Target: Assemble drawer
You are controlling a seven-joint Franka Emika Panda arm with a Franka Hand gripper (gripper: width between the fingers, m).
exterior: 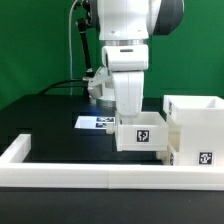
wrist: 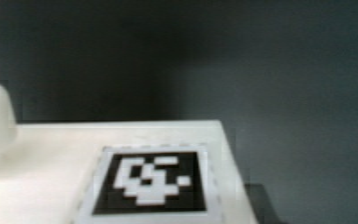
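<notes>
Fingers of the gripper (exterior: 131, 112) reach down to a small white tray (exterior: 140, 132); they pinch it. The tray juts out above the black table (exterior: 50, 118), like a drawer, from the tall white shell (exterior: 195, 128) on the exterior view's right; the inside of each is hidden. A long white rail (exterior: 70, 168) runs in front of both. Behind the tray lies the marker board (exterior: 97, 123). The wrist view shows, blurred and close, a white surface (wrist: 51, 170) with a square tag (wrist: 153, 181).
</notes>
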